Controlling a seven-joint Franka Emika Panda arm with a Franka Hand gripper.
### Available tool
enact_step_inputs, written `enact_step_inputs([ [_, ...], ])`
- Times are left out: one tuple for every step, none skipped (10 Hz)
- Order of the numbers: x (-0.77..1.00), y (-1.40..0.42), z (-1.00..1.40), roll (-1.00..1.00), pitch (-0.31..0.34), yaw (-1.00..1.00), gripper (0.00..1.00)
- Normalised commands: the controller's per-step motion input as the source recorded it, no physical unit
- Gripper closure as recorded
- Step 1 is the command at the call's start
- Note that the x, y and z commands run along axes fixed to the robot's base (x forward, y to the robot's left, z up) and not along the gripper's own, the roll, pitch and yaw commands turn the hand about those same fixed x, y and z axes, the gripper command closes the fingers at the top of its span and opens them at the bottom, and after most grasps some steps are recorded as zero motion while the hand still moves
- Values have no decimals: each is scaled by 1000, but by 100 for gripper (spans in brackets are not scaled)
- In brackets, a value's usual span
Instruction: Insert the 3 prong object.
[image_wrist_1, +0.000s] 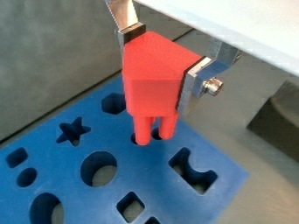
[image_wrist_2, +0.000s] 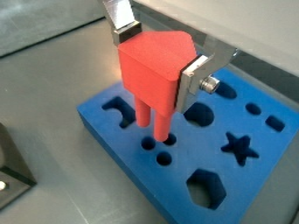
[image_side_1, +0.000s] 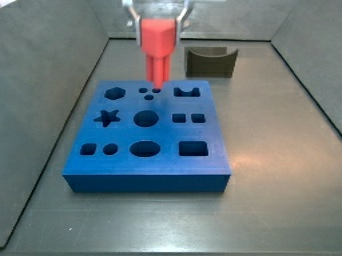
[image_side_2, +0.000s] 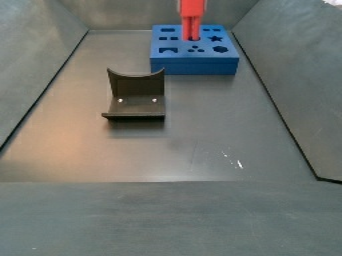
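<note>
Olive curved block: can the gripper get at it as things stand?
Probably not yet: the gripper is shut on the 3 prong object at the blue block. The olive curved block itself sits unobstructed.

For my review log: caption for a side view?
Gripper holds the 3 prong object upright, prongs above the small holes in the blue foam block.

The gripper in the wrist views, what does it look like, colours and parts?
The gripper has two flat silver metal finger plates with squared edges. In both wrist views, a round silver bolt sits on the outer face of one plate. No cables or markings show. In both side views it is mostly cut off at the top.
</note>
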Motion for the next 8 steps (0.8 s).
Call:
enact_step_inputs([
  [-123,31,-389,134,0,0,100],
  [-109,57,-326,129,3,0,100],
  [-120,86,-234,99,10,-6,100],
  [-163,86,-189,7,0,-40,100],
  [-114,29,-189,0,0,-60,100],
  [-40,34,-229,0,0,-69,100],
  [0,71,-243,33,19,-94,100],
  [9,37,-317,11,17,-100,100],
])
